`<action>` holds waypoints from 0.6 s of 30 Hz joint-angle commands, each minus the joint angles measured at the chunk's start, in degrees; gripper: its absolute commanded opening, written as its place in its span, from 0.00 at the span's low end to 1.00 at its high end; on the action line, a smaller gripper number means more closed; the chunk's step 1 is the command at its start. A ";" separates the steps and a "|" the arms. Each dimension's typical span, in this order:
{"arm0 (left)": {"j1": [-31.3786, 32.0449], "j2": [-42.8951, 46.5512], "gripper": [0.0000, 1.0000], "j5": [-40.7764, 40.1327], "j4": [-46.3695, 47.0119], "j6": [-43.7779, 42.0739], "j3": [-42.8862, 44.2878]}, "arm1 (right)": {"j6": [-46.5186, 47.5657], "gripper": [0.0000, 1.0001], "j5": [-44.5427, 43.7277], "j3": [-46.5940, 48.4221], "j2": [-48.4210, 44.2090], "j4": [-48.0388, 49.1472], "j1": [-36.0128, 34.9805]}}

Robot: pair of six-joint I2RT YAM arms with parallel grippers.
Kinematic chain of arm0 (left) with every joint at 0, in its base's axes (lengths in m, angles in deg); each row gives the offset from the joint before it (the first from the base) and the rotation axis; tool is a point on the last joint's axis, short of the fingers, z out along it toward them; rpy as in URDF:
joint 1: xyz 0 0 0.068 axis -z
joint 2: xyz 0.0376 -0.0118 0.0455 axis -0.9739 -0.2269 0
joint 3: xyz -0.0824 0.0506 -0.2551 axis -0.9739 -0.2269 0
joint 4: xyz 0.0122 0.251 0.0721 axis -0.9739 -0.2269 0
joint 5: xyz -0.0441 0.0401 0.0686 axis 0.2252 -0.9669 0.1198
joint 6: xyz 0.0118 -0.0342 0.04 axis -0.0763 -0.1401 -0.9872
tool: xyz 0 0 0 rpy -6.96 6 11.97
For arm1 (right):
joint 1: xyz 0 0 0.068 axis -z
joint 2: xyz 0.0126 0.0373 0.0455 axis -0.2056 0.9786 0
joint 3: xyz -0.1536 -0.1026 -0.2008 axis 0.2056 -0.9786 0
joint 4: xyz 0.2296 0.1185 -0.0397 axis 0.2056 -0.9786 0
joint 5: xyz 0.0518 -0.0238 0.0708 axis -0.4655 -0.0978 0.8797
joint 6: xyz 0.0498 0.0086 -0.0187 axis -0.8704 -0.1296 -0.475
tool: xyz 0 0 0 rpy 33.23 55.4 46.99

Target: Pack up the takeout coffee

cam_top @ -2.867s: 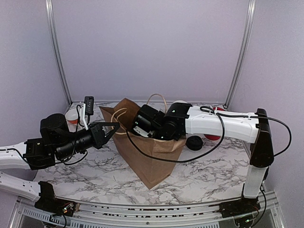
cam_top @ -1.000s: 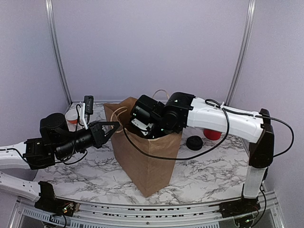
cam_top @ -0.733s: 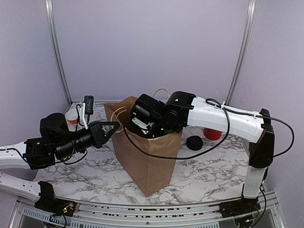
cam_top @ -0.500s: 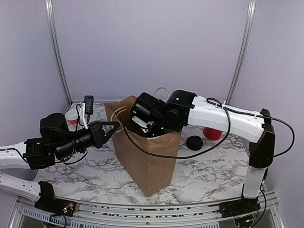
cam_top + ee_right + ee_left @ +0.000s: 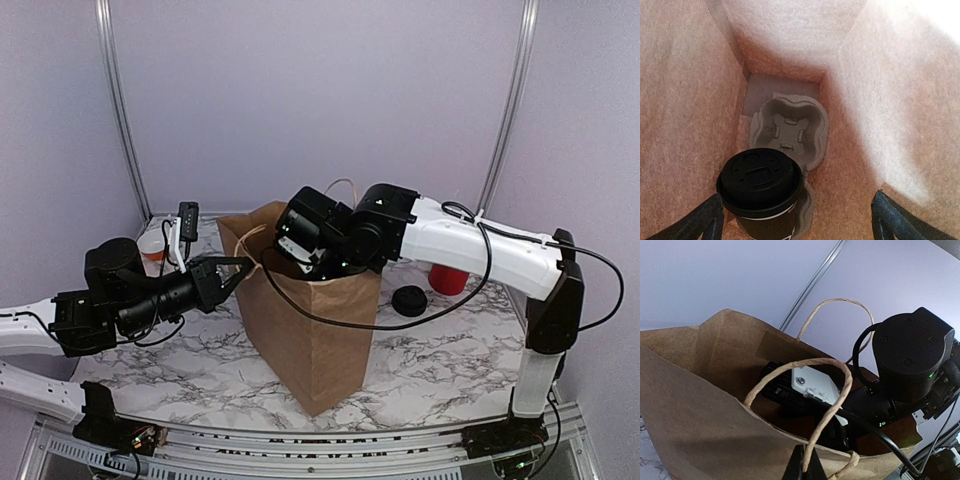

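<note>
The takeout coffee (image 5: 760,186), a black paper cup with its black lid on, stands upright in the near pocket of a grey pulp carrier (image 5: 790,125) on the floor of the brown paper bag (image 5: 315,330). My right gripper (image 5: 795,222) is inside the bag above the cup, open, its fingertips (image 5: 696,222) wide apart and touching nothing. In the top view its fingers are hidden by the bag's rim. My left gripper (image 5: 804,467) is shut on the bag's near twine handle (image 5: 832,400), left of the bag.
A round black lid-like disc (image 5: 408,300) lies on the marble table right of the bag. A red tub (image 5: 448,278) stands behind it. A white-rimmed cup stands at the back left. The right arm's cable (image 5: 340,322) drapes over the bag's front.
My right arm has risen a little out of the bag, and the bag stands more upright. The left gripper has kept its hold on the handle.
</note>
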 commanded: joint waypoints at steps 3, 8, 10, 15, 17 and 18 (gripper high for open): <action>0.16 -0.44 0.00 0.80 -1.27 0.12 1.52 | -1.32 1.00 -0.64 3.56 -3.81 2.26 -0.61; 0.15 -0.44 0.00 0.79 -1.23 0.28 1.43 | -1.64 1.00 -0.71 4.11 -4.13 2.14 -0.60; 0.15 -0.44 0.00 0.80 -1.22 0.28 1.43 | -1.67 1.00 -0.87 4.29 -4.34 2.17 -0.64; 0.20 -0.36 0.00 0.89 -1.23 0.29 1.34 | -1.89 1.00 -1.10 4.54 -4.73 2.46 -0.57; 0.16 -0.27 0.00 0.85 -1.27 0.33 1.26 | -1.89 1.00 -1.15 4.55 -4.89 2.54 -0.61; 0.21 -0.22 0.00 0.89 -1.23 0.28 1.24 | -1.87 1.00 -1.15 4.63 -4.89 2.58 -0.61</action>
